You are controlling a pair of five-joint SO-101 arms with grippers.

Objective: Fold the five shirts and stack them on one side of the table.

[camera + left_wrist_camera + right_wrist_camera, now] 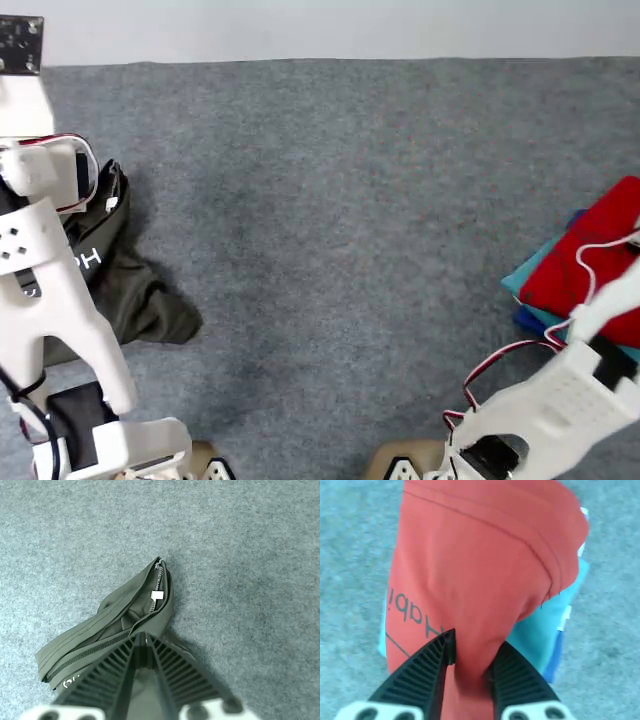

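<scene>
Olive shirt [140, 295], red shirt [615, 220], well apart

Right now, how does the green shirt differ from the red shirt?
The green shirt lies crumpled straight on the table; the red shirt looks folded and tops a stack, over a teal shirt and a blue shirt. The green shirt is on the left arm's side, the red shirt on the right arm's. Shared: both carry lettering, and each has a gripper at it, the left gripper shut, the right gripper pinching red cloth.

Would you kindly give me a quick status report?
Left fingers shut above olive shirt. Right fingers shut on red shirt. Teal shirt, blue shirt beneath.
</scene>
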